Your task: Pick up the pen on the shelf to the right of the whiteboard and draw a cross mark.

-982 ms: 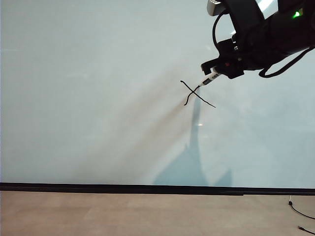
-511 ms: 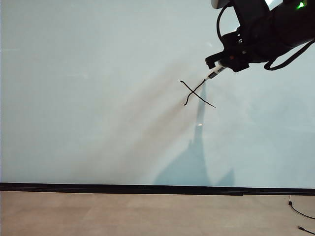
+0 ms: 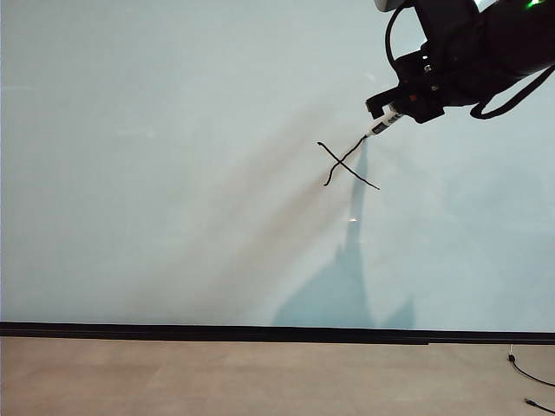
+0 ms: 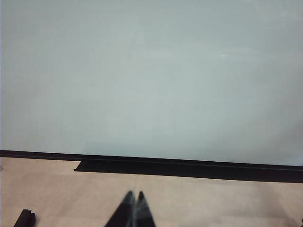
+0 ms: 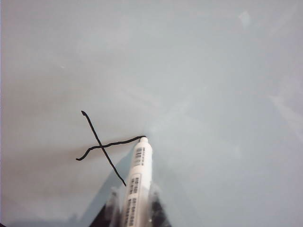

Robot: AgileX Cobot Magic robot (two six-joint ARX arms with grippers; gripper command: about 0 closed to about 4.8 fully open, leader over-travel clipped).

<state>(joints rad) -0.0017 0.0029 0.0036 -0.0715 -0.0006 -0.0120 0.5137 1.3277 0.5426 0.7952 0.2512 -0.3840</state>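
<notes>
The whiteboard (image 3: 173, 173) fills most of the exterior view. On it is a black cross mark (image 3: 347, 165) of two thin wavy strokes. My right gripper (image 3: 392, 107) hangs at the upper right, shut on the whitish pen (image 3: 381, 125). The pen's dark tip touches the upper right end of one stroke. In the right wrist view the pen (image 5: 137, 175) sticks out from between the right gripper's (image 5: 134, 202) fingers, with its tip at the end of a stroke of the cross mark (image 5: 102, 146). My left gripper (image 4: 135, 195) is shut and empty, low over the floor before the whiteboard (image 4: 151, 71). The shelf is out of view.
A black strip (image 3: 260, 332) runs along the board's bottom edge, above the tan floor (image 3: 260, 377). A black cable (image 3: 529, 374) lies on the floor at the lower right. A small black object (image 4: 24, 218) lies on the floor near the left gripper.
My right gripper has moved up and to the right with the pen. The tip went from the crossing point outwards, and that stroke has grown longer. The left arm has not moved.
</notes>
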